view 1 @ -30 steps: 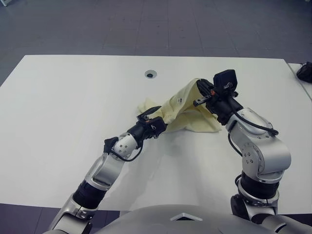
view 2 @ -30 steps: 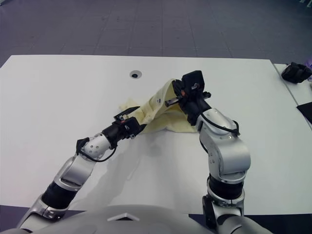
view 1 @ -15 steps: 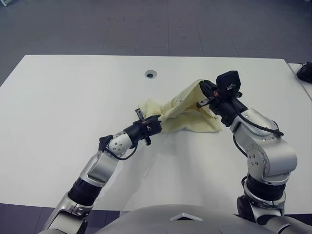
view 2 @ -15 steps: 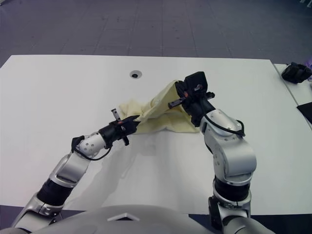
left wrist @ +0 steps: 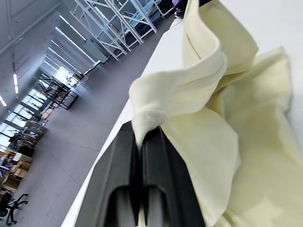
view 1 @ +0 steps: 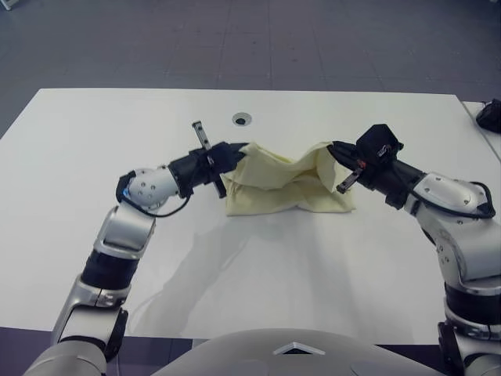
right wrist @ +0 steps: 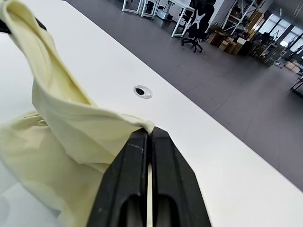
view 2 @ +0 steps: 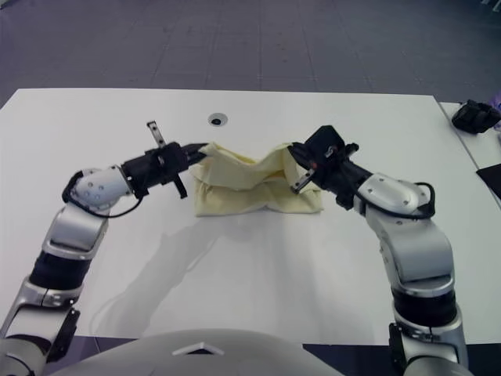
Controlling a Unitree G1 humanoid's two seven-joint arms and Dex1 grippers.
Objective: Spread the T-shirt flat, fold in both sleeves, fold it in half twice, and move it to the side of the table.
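**T-shirt [view 1: 286,184] strung between two hands above the desk [view 1: 94,157]**

The desk is white and smooth, with a round cable hole [view 1: 242,119] toward its far edge; beyond it lies a grey tiled floor [view 1: 235,39]; a black object [view 1: 490,115] sits on a neighbouring surface at the robot's right.

The pale yellow T-shirt is near the middle of the desk, just this side of the cable hole; its lower folds rest on the surface, its upper edge hangs lifted and sags between the hands; the left hand [view 1: 235,151] pinches one upper corner, the right hand [view 1: 335,149] the other.

A second ago the hands were close together, the left one low by the shirt's near edge and the right one raised; they have since drawn apart, the left swinging out to its own side and upward, so the cloth is stretched wider.

The left wrist view adds the fingers [left wrist: 118,189] pressed together on a bunched fold, with tall shelving racks [left wrist: 113,23] past the desk's edge; the right wrist view gives its fingers [right wrist: 128,184] closed on a thin edge of cloth, and an office chair [right wrist: 198,23] in the hall behind.
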